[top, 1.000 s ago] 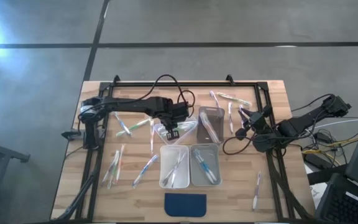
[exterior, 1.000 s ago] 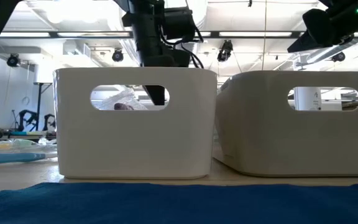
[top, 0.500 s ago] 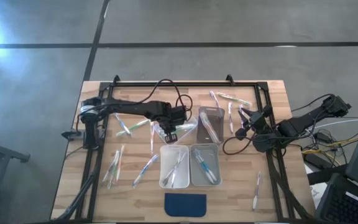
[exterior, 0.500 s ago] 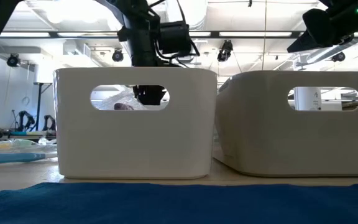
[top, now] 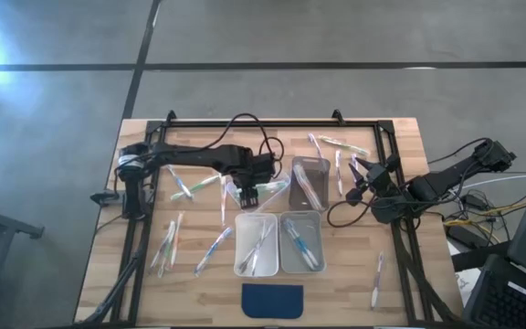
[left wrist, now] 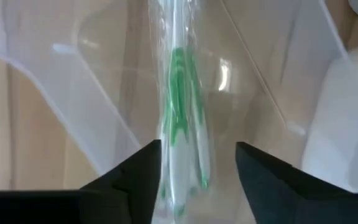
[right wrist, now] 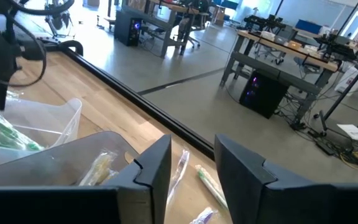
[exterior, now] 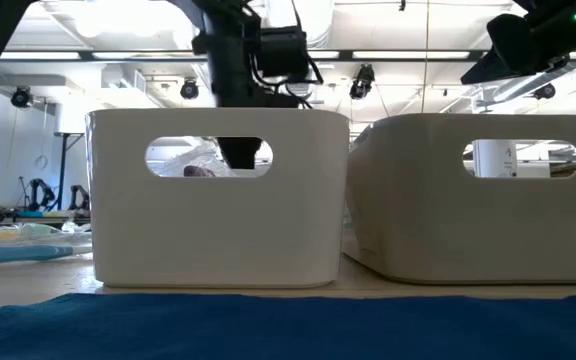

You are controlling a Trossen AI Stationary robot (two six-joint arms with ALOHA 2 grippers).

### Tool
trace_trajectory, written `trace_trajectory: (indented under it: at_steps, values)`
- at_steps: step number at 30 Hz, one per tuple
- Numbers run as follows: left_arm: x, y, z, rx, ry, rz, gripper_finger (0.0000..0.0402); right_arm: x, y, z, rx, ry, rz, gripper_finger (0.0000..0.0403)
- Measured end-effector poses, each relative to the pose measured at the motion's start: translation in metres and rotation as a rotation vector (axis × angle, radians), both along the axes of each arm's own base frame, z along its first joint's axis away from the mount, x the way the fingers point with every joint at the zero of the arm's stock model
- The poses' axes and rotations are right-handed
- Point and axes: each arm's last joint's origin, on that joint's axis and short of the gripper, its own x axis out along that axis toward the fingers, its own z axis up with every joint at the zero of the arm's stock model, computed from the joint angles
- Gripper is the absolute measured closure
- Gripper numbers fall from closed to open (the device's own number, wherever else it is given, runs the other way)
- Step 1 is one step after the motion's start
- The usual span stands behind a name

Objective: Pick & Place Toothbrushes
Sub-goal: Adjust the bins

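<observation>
Two arms, both dark — near-black links, matte finish. Left arm (top: pixel 199 155): long slender link, blocky wrist housing, a black cable (top: pixel 249 123) looping in an arc above it. Right arm (top: pixel 446 178): chunkier joints, black cable (top: pixel 341 215) curling off it, a small green light visible in low view. Fingers (left wrist: pixel 132 180) — flat black, angular, tapering to blunt tips; same on the right (right wrist: pixel 154 165).
</observation>
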Motion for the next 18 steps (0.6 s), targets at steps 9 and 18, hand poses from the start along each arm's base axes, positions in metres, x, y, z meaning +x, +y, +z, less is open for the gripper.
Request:
trace_trajectory:
  at_steps: [9, 18]
  values:
    - [-0.008, 0.004, 0.025, 0.108, 0.027, 0.056, 0.0179, 0.002, 0.001, 0.002, 0.021, -0.038, 0.0, 0.0277]
    - [-0.026, 0.032, 0.017, 0.22, 0.094, 0.197, 0.019, 0.01, -0.022, -0.019, 0.216, -0.002, -0.067, 0.0374]
